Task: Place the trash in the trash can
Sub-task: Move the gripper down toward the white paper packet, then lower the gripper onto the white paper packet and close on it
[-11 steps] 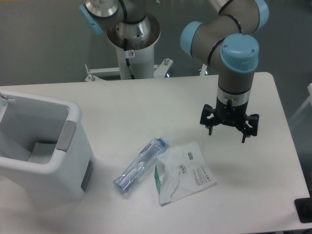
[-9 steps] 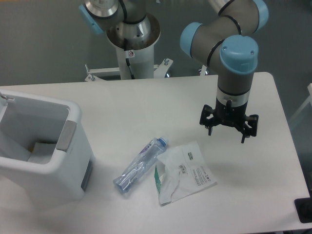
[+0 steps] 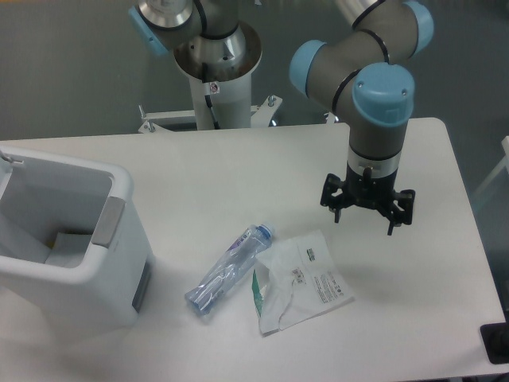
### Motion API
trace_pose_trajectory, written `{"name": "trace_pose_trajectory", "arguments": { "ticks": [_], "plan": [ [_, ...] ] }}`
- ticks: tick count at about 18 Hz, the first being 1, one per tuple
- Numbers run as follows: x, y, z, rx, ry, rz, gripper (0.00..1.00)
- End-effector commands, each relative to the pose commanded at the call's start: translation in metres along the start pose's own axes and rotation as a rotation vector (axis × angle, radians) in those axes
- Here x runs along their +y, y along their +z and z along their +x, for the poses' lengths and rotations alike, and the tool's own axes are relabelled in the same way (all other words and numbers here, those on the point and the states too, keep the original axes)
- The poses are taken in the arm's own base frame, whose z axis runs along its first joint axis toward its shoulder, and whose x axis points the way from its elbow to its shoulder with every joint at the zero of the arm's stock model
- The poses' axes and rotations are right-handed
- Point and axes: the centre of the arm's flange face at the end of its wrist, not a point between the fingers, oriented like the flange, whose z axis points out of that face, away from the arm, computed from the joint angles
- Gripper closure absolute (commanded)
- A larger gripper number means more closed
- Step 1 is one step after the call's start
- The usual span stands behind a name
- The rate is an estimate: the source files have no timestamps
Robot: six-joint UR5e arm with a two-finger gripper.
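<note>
Two pieces of trash lie on the white table. A crushed clear plastic bottle (image 3: 229, 270) with a blue cap lies slanted near the table's middle front. Right beside it lies a flat white-clear wrapper (image 3: 299, 280) with a green patch and printed labels. The trash can (image 3: 118, 239), a boxy white bin with a grey handle panel, stands at the left with some white material inside. My gripper (image 3: 364, 216) hangs open above the table, up and to the right of the wrapper, with nothing between its fingers.
The arm's white pedestal (image 3: 216, 76) stands behind the table's far edge. A dark object (image 3: 495, 344) sits at the table's front right corner. The table's right edge (image 3: 469, 215) runs close to the gripper.
The arm and gripper have barely moved. The bottle, wrapper and bin have not moved.
</note>
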Motion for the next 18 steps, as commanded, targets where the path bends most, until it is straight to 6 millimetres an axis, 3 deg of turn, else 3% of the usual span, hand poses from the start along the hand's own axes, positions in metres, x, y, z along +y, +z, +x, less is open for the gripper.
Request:
{"name": "trace_pose_trajectory", "arguments": {
  "ticks": [3,6,11,18],
  "plan": [
    [-0.006,0.021,0.012,0.026,0.012,-0.021,0.0],
    [-0.038,0.045,0.023,0.04,0.026,-0.025,0.0],
    [-0.087,0.077,0.052,-0.006,-0.144,-0.091,0.0],
    [-0.125,0.109,0.073,-0.043,-0.324,-0.126,0.0]
  ]
}}
